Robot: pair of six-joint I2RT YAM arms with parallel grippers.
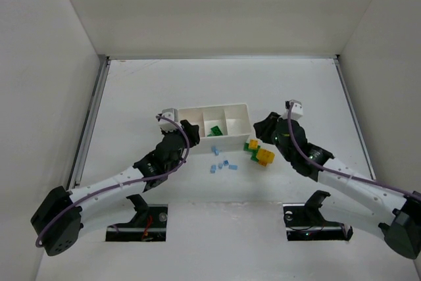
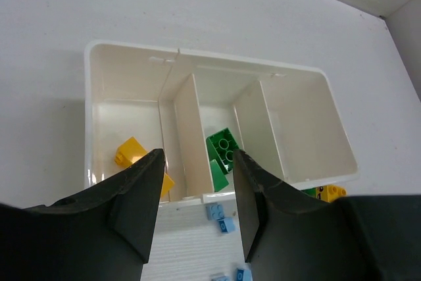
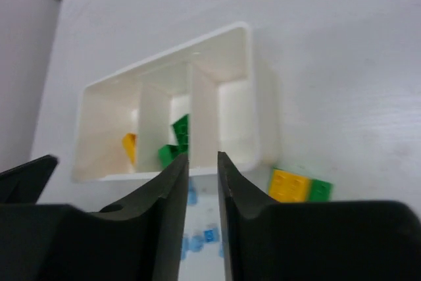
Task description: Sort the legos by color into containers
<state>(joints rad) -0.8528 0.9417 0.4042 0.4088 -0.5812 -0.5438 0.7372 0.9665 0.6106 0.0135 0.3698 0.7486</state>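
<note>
Mid-table sits the small white plastic tray [image 2: 131, 74] with its three square compartments, and the sort looks partly done. A tiny yellow plastic brick [image 2: 130, 151] lies in the left compartment, little green plastic bricks [image 2: 223, 146] fill the middle one, and the right one is bare. Out on the white table [image 1: 197, 83], a scatter of tiny light blue plastic bricks [image 2: 214, 210] lies just in front of the tray. A clump of yellow and green bricks [image 1: 264, 156] sits just off its right front corner, the pieces touching one another. The left gripper [image 2: 197, 162] hovers over the tray's near wall, fingers moderately apart with nothing between them. The right gripper [image 3: 202, 162] hangs near the clump, fingers drawn in to a narrow slit with the scene showing through, holding nothing I can see. My read is that the next pick is on: a blue for that bare compartment, or one off the clump. To do it well, open wider than the brick, drop straight over a single piece, square the pads to its flat sides and close gently so it doesn't squirt away. The clump is the tricky one, since two colours may lift together, so check before letting go over a compartment.
</note>
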